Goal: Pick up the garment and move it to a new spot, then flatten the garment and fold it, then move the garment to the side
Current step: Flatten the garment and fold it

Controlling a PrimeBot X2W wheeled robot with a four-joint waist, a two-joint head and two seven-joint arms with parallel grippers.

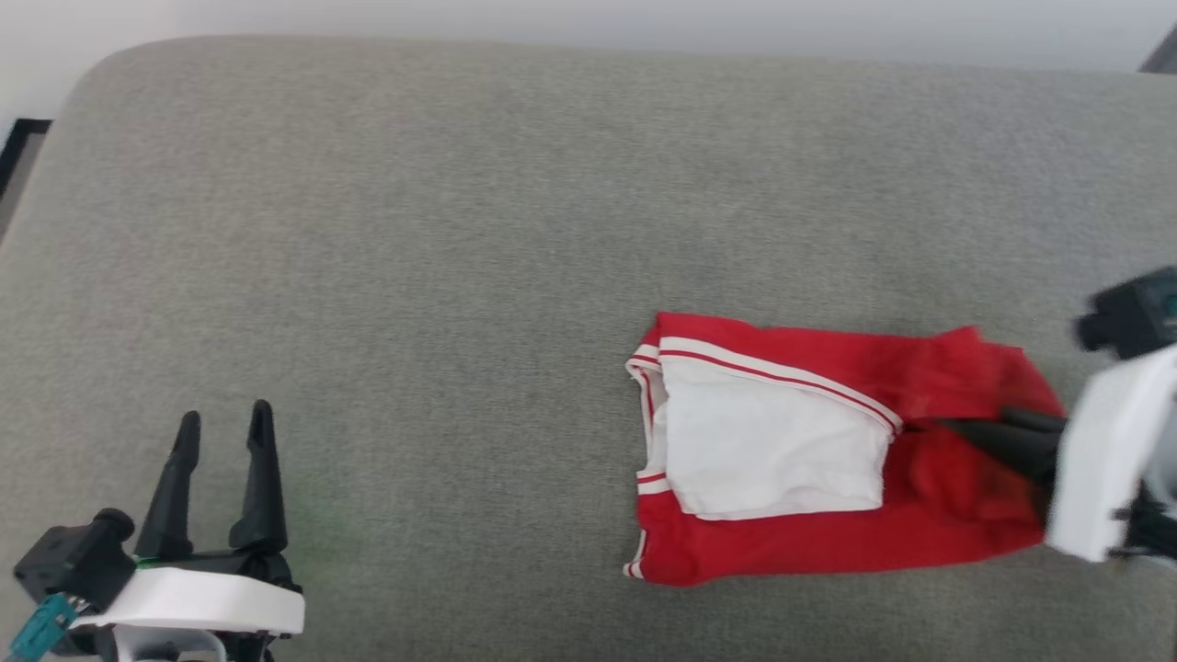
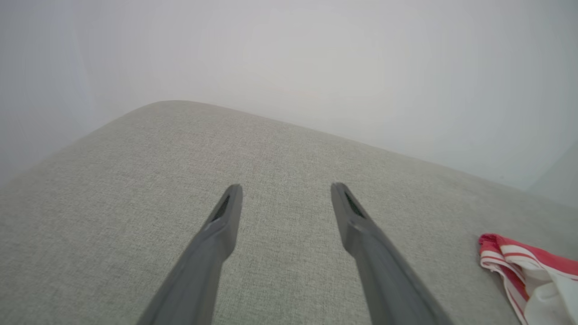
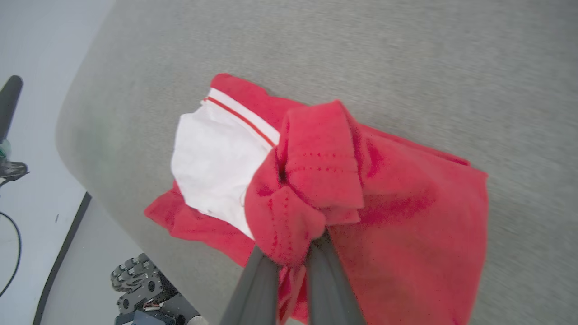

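The garment [image 1: 828, 515], a folded red shirt with a white sleeve on top and striped trim, lies on the right part of the grey cushion [image 1: 460, 230]. My right gripper [image 1: 956, 428] reaches in from the right edge and is shut on the garment's red right-hand end. In the right wrist view the two fingers pinch a bunched red fold [image 3: 293, 234], the rest of the garment [image 3: 406, 216] draped beneath. My left gripper [image 1: 223, 428] rests open at the lower left, far from the garment, over bare cushion [image 2: 280, 189]. A striped corner of the garment [image 2: 519, 266] shows at the right.
The cushion's rounded far edge meets a pale wall [image 1: 588, 18]. Its left edge drops to the floor [image 3: 27, 225], where a cable and dark robot base parts [image 3: 140, 289] sit.
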